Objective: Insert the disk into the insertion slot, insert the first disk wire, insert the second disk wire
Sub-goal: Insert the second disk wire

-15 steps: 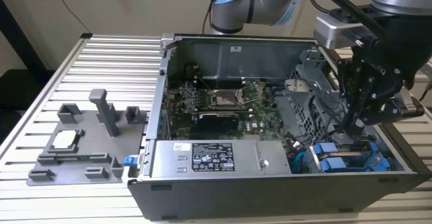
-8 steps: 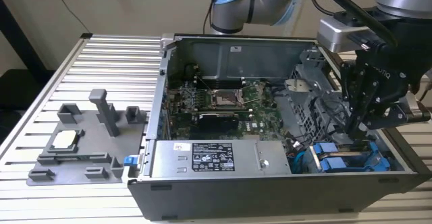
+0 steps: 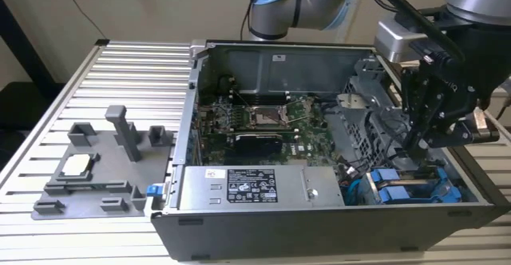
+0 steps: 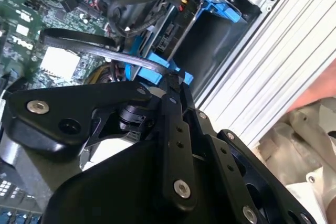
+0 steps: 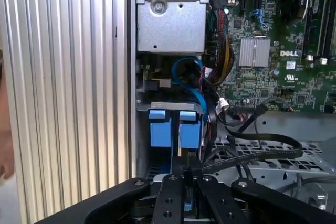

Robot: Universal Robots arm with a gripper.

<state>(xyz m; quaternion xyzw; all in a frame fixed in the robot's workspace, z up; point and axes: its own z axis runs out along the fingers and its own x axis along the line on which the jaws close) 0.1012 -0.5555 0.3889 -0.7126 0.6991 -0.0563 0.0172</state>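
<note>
The disk [image 3: 411,188], in its bright blue carrier, sits in the insertion slot at the open computer case's near corner on the exterior view's right; its blue tabs [image 5: 175,128] face outward. My gripper [image 3: 417,147] hangs just above that bay. In both wrist views its fingertips [image 5: 179,172] are pressed together on a flat black disk wire [image 5: 262,148] that loops away over the drive cage. In the second wrist view my gripper [image 4: 170,80] holds the disk wire [image 4: 131,59] close to the disk's connector end [image 4: 169,34].
The case [image 3: 239,229] lies open on a slatted aluminium table [image 3: 128,67], with motherboard [image 3: 255,115] and power supply [image 3: 248,187] inside. A grey fixture plate [image 3: 96,175] lies at the exterior view's left. A person's hand [image 5: 4,156] shows at the table's edge.
</note>
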